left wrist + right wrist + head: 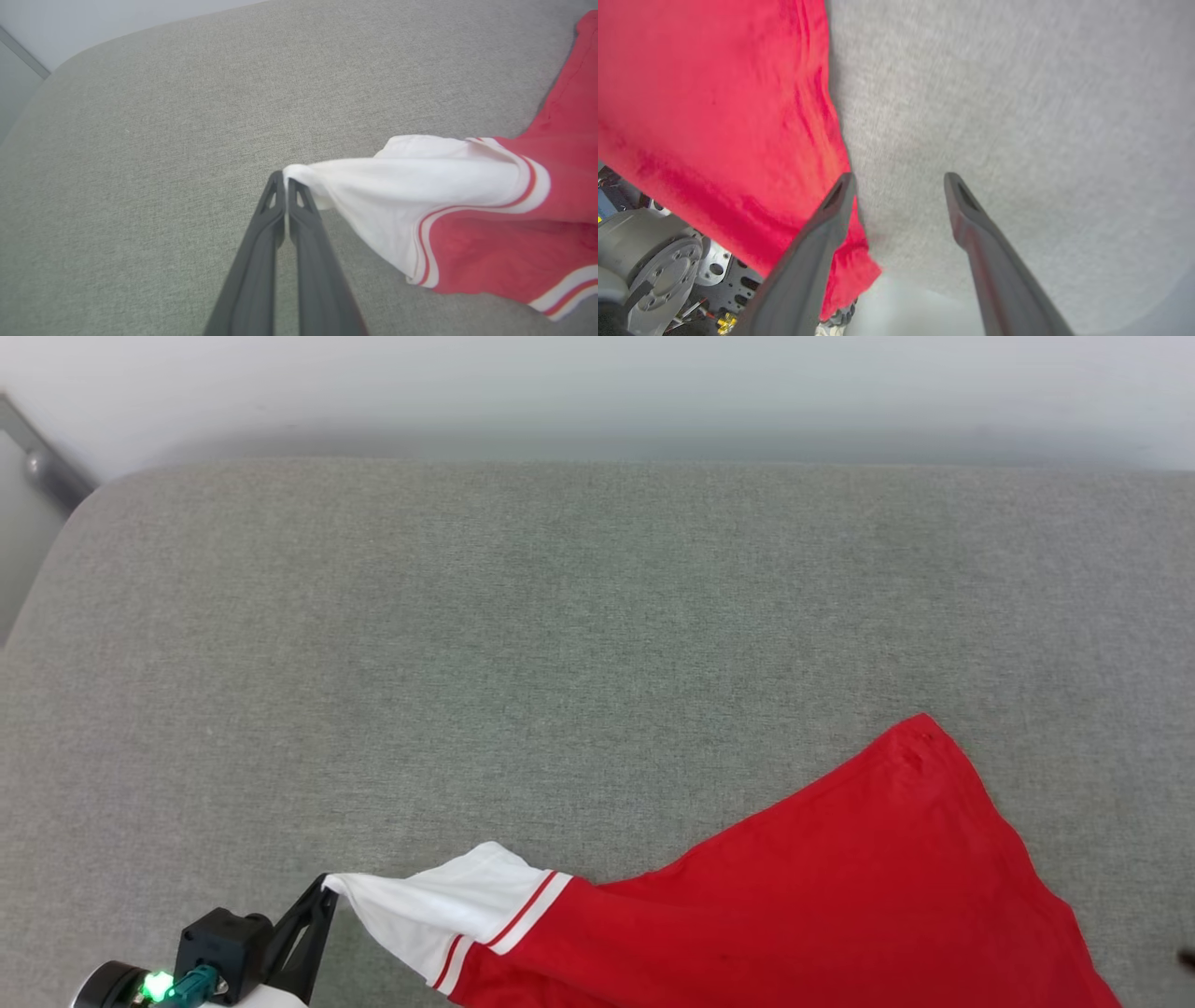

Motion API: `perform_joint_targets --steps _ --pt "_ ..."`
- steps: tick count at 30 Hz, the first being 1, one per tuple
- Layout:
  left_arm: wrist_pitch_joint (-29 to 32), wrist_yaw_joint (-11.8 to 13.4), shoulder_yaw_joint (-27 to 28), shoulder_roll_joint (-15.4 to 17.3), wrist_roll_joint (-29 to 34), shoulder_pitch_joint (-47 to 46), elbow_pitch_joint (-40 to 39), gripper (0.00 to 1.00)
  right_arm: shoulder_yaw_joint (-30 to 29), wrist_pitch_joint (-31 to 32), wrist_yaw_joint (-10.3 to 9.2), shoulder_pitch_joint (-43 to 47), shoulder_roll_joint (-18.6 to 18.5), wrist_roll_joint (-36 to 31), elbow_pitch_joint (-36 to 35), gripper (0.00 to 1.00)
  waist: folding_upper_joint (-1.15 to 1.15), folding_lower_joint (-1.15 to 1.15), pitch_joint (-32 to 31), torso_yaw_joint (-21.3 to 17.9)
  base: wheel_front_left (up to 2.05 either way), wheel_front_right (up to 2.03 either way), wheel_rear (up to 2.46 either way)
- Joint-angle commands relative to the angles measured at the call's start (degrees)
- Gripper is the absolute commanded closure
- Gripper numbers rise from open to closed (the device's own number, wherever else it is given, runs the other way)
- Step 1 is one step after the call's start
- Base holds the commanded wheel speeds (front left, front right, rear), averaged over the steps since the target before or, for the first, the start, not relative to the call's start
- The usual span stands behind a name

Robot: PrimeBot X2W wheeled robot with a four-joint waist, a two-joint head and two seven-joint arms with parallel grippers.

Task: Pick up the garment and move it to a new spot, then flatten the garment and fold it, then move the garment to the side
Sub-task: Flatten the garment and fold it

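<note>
The garment (840, 887), a red jersey with a white, red-striped sleeve, lies at the near right of the grey cushion, and part of it runs off the front edge. My left gripper (325, 885) is shut on the tip of the white sleeve (402, 186), which is drawn taut toward the left; in the left wrist view the two dark fingers of the left gripper (286, 179) meet on the cloth. My right gripper (899, 179) is open above bare cushion, just beside the garment's red edge (714, 102), with nothing between its fingers. The lettering and number are hidden.
The grey fabric cushion (523, 635) spreads wide to the back and left, with a rounded far left corner. A pale wall (597, 383) runs behind it. The robot's metal base (658, 270) shows below the hanging red cloth.
</note>
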Motion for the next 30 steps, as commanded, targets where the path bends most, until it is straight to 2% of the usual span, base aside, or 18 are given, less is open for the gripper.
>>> perform_joint_targets --steps 1,5,8,11,14,21,25,30 --pt "0.2 -0.1 -0.3 -0.2 0.4 -0.4 -0.1 1.00 -3.4 0.4 -0.02 -2.5 -1.1 -1.0 -2.7 0.00 0.00 0.01 0.0 0.4 0.00 0.00 0.00" --pt "0.4 -0.1 -0.7 -0.7 1.2 -1.4 -0.6 1.00 -8.6 4.2 -0.03 -7.2 -2.2 -2.6 -8.1 0.00 0.00 0.01 0.7 1.5 0.00 0.00 0.00" --pt "0.5 0.0 -0.8 -1.3 1.6 -2.0 -0.9 1.00 -9.7 8.6 -0.03 -11.8 -1.7 -4.5 -11.6 0.00 0.00 0.01 1.7 2.6 0.00 0.00 0.00" --pt "0.9 0.0 -1.0 -1.5 2.5 -3.2 -1.2 1.00 -7.6 13.9 -0.03 -17.5 -0.8 -7.0 -14.2 0.00 0.00 0.01 3.0 3.8 0.00 0.00 0.00" --pt "1.3 -0.2 -1.5 -2.0 3.3 -4.4 -1.5 1.00 -2.8 19.8 -0.02 -24.0 1.7 -9.4 -14.9 0.00 0.00 0.01 4.4 4.9 0.00 0.00 0.00" --pt "1.9 -0.8 -2.5 -4.4 5.4 -7.8 -1.5 1.00 9.9 29.4 -0.02 -38.3 9.9 -14.4 -8.4 0.00 0.00 0.01 8.2 7.3 0.00 0.00 0.00" --pt "2.0 -1.3 -2.8 -5.6 5.9 -9.0 -1.2 1.00 14.0 30.1 -0.02 -42.2 12.2 -16.0 -4.2 0.00 0.00 0.01 9.7 8.4 0.00 0.00 0.00" --pt "2.0 -2.2 -3.3 -7.1 6.5 -10.9 0.0 1.00 18.4 28.0 -0.02 -44.3 14.6 -15.2 2.7 0.00 0.00 0.01 11.4 9.7 0.00 0.00 0.00"
